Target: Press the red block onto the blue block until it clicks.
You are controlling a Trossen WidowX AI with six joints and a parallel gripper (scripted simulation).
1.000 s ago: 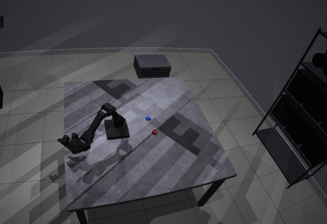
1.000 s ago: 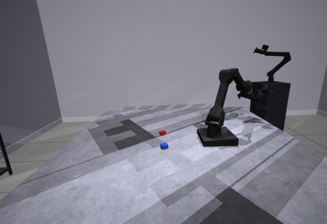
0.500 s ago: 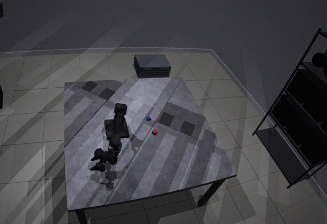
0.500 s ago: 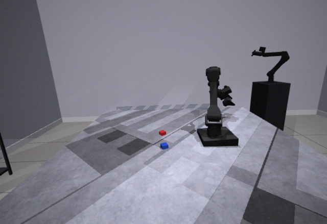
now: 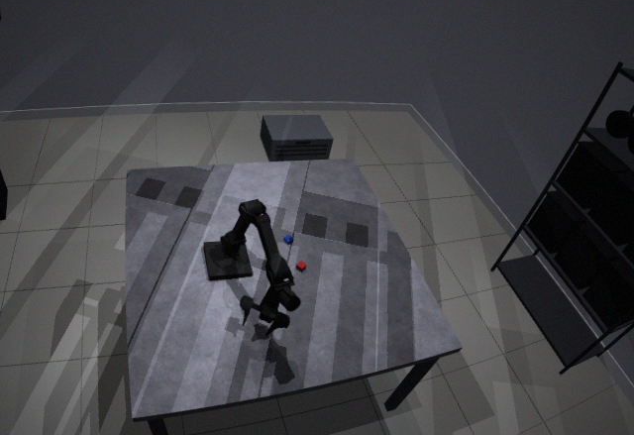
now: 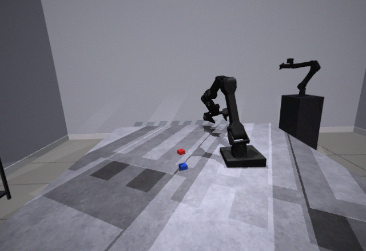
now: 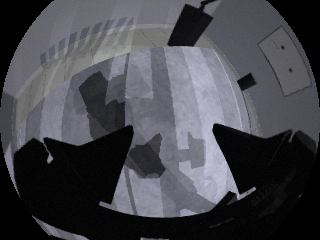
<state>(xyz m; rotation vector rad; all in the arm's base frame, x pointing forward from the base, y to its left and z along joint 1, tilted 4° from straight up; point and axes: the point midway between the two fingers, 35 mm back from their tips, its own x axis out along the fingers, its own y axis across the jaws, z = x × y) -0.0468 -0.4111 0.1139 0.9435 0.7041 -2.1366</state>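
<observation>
Red block [image 5: 300,266] [image 6: 180,151] rests on the table [image 5: 348,338] [image 6: 206,227], near the blue block [image 5: 288,239] [image 6: 183,166]; we hold our gripper [image 5: 256,329] [image 6: 217,120] [image 7: 175,128] wide and empty above the tabletop, and must swing it back toward the blocks' side.

Red block [image 6: 180,151] near blue block [image 6: 183,166] on table [image 6: 189,230], black arm [image 6: 233,109] bent above, fingers [image 6: 209,118] apart

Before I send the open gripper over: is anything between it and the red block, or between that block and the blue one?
Nothing visible stands between the gripper and the red block, or between that and the blue block.
</observation>
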